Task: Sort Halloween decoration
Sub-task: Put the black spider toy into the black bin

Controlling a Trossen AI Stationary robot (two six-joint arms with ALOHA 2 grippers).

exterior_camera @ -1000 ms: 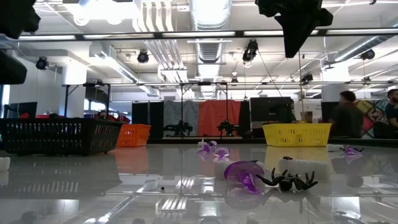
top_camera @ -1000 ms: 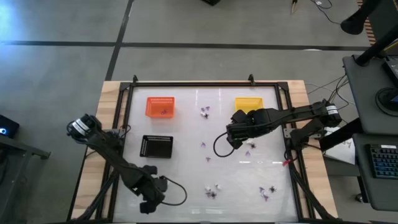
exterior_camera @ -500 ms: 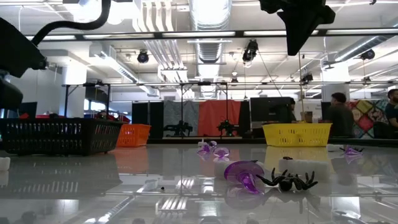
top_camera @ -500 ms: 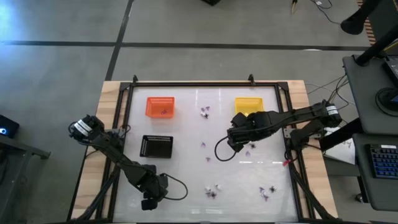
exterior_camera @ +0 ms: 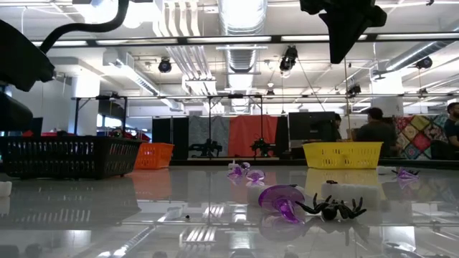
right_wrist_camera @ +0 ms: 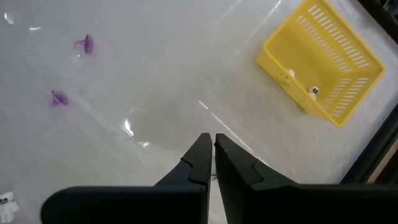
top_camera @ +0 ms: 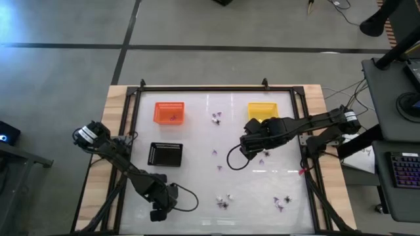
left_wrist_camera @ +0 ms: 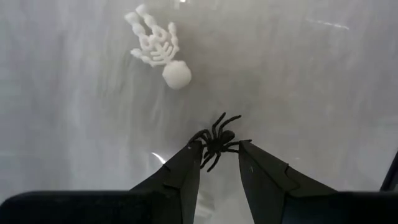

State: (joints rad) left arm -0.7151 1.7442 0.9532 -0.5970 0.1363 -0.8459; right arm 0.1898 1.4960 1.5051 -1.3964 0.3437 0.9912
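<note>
My left gripper (left_wrist_camera: 219,149) hangs over the table's near left part (top_camera: 157,211), part open around a small black spider (left_wrist_camera: 217,140). A white skeleton trinket (left_wrist_camera: 159,51) lies on the table beyond it. My right gripper (right_wrist_camera: 213,142) is shut and empty over the table's middle (top_camera: 252,147), near the yellow basket (right_wrist_camera: 323,62), which holds whitish pieces (right_wrist_camera: 314,91). More purple, black and white trinkets lie scattered on the table (top_camera: 216,118) (top_camera: 224,200) (top_camera: 282,202); a black spider (exterior_camera: 332,209) and a purple piece (exterior_camera: 280,198) lie close to the low camera. My left gripper has the black spider between its two parted fingertips (left_wrist_camera: 196,149), at the legs and rear of its body (left_wrist_camera: 211,152). The rest of the spider sticks out beyond the tips. The fingers point down at the table, and the spider still rests on it.
The orange basket (top_camera: 168,111) stands at the far left, with the black tray (top_camera: 165,154) in front of it. The yellow basket (top_camera: 261,110) stands at the far right. A dark frame (top_camera: 210,87) rims the table. People move in the room behind (exterior_camera: 374,132).
My left arm has shifted a little toward the table's right and far side and has come down. A person in the background has walked toward the left.
</note>
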